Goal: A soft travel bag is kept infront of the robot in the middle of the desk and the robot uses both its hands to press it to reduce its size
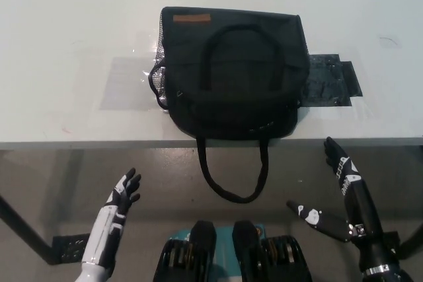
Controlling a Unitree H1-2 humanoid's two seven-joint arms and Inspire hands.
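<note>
From the head view we see the black bag [231, 74] lying flat mid-desk, its long side running left to right. One strap arches over its top; the other hangs over the near edge of the pale desk [66, 51]. Below the edge, over grey floor, our white left hand [124, 193] and black right hand [338, 160] hover with fingers spread, holding nothing.

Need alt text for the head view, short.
A black bag lies on a white desk, one handle hanging over the near edge. Below the desk edge, the white left hand and black right hand are open, touching nothing.
</note>
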